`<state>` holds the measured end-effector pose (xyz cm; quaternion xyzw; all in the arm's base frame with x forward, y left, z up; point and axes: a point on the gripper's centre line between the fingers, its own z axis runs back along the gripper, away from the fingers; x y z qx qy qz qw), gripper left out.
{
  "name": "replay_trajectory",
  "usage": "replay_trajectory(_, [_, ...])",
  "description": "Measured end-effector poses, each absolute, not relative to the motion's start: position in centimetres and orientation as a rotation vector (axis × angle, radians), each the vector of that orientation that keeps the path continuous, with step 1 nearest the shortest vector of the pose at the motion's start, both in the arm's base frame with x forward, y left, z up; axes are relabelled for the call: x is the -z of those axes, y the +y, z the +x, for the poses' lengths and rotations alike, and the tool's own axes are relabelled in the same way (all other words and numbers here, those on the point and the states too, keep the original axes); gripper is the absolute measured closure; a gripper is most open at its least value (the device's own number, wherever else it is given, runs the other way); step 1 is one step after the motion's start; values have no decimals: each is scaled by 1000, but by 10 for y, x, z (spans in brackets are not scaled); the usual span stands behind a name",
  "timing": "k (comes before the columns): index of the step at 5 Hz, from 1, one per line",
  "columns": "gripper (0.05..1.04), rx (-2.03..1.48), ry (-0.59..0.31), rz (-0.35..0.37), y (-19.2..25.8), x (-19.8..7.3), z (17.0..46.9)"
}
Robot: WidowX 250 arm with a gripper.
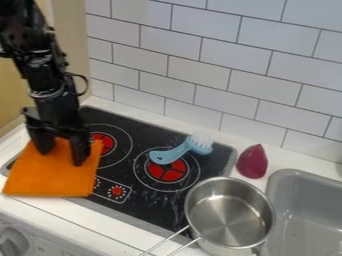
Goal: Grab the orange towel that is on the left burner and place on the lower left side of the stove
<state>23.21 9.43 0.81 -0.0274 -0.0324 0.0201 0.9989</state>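
The black gripper [61, 156] hangs down at the left over the stove, its two fingers apart, with orange cloth showing between and around them. The orange towel [53, 175] lies spread flat over the lower left part of the black stove [137, 137], reaching past its left and front edges onto the white counter. Its upper right corner is beside the left burner [103, 143], which is partly hidden by the gripper and towel. Whether the fingertips touch the cloth, I cannot tell.
A light blue brush [175, 152] lies across the right burner [167, 171]. The metal pot [229, 215] stands at the stove's front right, its handle toward the front. Beyond are a dark pink object [252, 162] and the grey sink [304, 220]. A tiled wall [194, 55] rises behind.
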Motion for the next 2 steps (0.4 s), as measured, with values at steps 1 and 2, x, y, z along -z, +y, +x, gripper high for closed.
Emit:
replay_trajectory(1, [84, -58, -76, -64, 97, -12, 222])
replay_trajectory(2, [84, -62, -75, -74, 95, -13, 213])
